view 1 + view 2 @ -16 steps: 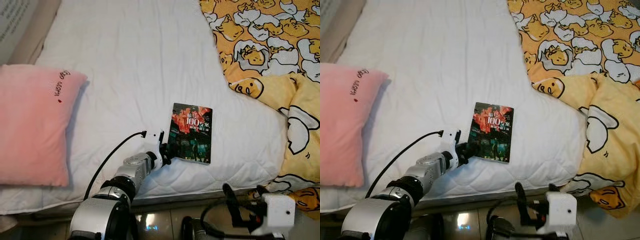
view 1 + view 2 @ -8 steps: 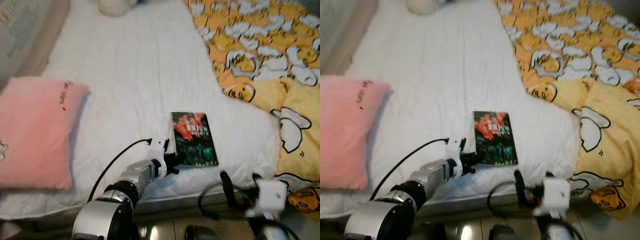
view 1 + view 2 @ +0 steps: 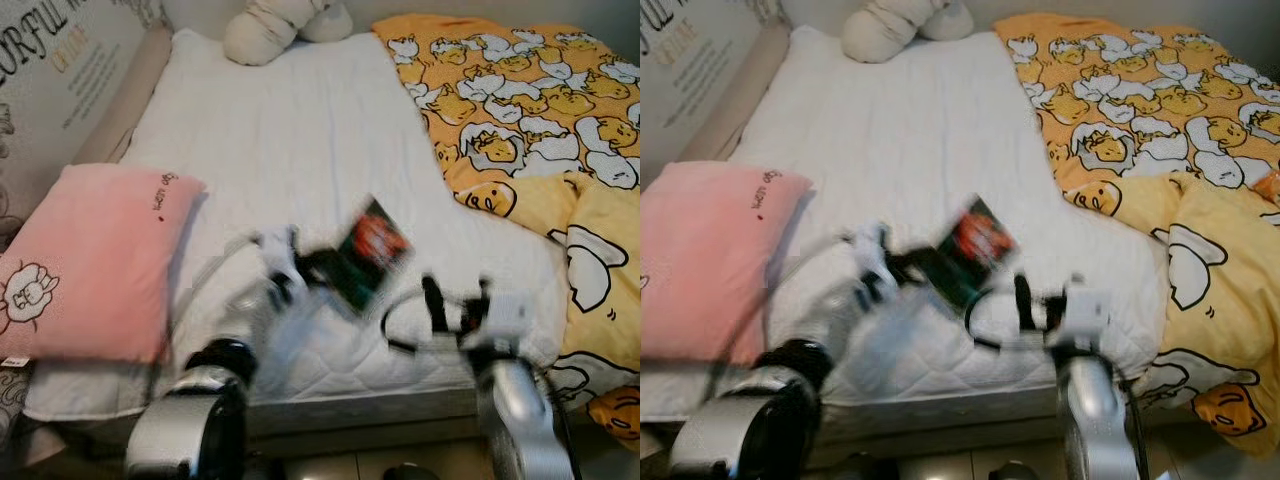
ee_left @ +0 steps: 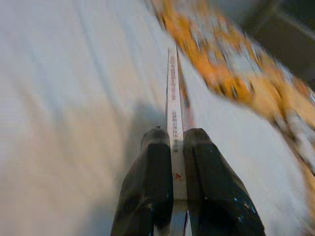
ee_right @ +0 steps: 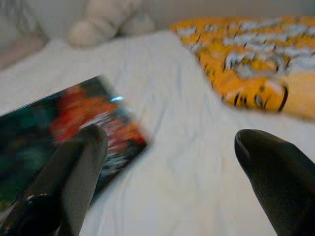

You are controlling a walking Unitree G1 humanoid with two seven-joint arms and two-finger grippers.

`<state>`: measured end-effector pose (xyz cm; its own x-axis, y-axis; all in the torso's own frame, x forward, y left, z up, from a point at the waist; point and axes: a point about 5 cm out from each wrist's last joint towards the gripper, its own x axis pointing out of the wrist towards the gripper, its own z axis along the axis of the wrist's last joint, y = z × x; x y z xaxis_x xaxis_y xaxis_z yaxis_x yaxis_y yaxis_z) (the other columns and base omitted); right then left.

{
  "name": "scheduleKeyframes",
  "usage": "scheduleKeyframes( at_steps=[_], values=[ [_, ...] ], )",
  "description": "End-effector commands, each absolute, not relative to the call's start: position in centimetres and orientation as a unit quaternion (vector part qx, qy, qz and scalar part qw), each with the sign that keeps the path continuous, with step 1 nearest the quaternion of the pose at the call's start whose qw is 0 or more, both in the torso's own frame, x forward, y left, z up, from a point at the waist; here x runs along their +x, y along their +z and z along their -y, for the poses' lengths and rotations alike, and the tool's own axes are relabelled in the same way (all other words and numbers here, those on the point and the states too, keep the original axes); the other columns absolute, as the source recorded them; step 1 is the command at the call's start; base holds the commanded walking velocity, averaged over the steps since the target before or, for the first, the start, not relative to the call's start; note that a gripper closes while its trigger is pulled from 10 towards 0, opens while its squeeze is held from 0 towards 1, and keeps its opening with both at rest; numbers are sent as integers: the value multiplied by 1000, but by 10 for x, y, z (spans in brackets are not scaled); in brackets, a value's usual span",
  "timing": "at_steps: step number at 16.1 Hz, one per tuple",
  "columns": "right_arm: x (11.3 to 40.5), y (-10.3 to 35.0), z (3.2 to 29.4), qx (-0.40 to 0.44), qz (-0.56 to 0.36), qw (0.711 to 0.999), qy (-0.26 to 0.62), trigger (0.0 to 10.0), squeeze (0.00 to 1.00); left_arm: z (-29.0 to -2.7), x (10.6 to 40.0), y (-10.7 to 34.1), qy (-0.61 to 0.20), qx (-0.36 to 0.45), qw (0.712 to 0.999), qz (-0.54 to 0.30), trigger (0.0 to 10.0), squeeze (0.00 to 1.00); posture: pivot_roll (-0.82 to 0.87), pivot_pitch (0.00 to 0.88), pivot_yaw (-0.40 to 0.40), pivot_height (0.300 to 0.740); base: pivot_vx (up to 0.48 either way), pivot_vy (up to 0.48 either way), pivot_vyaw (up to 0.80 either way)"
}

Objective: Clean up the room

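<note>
Your left end effector [image 4: 177, 162] pinches the book [image 3: 365, 252] by its edge, lifted above the bed [image 3: 300, 130] near its front edge. Your right end effector [image 5: 182, 162], fingers spread wide, hovers just right of the book.

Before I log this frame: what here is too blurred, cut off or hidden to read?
- Book cover text: motion blur in both eye views and the right wrist view.
- Left gripper, shut on the book's spine: smeared in the eye views.
- Right gripper, open: fingers blurred.
- Wall lettering: cut off by the frame edge.
- Pink pillow script: too small.
</note>
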<state>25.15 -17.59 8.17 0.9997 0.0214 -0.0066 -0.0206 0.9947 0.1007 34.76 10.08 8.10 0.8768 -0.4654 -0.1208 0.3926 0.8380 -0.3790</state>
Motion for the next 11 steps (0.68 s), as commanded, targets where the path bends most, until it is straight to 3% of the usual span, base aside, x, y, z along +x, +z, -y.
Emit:
scheduleKeyframes(
  at_steps=[1, 3, 6, 7, 8, 11],
  values=[
    [254, 85, 183, 58, 8, 998, -2, 10000, 0, -107, 352, 98, -208, -176, 960, -59, 0, 0, -10, 0, 39, 736, 0, 0, 0],
    [263, 92, 184, 58, 25, 998, -1, 10000, 0, -111, 351, 110, -169, -172, 970, -25, 0, 0, 6, 0, 33, 736, 0, 0, 0],
    [270, 91, 178, 64, 27, 998, 9, 10000, 0, -115, 353, 108, -137, -142, 980, -38, 0, 0, 10, 0, 29, 736, 0, 0, 0],
    [269, 92, 177, 65, 29, 997, 10, 10000, 0, -119, 349, 109, -128, -103, 986, -35, 10000, 0, 0, 0, 34, 736, 0, 0, 0],
    [265, 91, 180, 65, 30, 997, 5, 10000, 0, -121, 344, 116, -136, -62, 989, -6, 10000, 0, -2, 0, 35, 736, 0, 0, 0],
    [262, 85, 183, 65, 23, 998, -2, 10000, 0, -121, 347, 125, -125, -33, 992, 16, 10000, 0, -10, 0, 39, 736, 0, 0, 0]
  ],
)
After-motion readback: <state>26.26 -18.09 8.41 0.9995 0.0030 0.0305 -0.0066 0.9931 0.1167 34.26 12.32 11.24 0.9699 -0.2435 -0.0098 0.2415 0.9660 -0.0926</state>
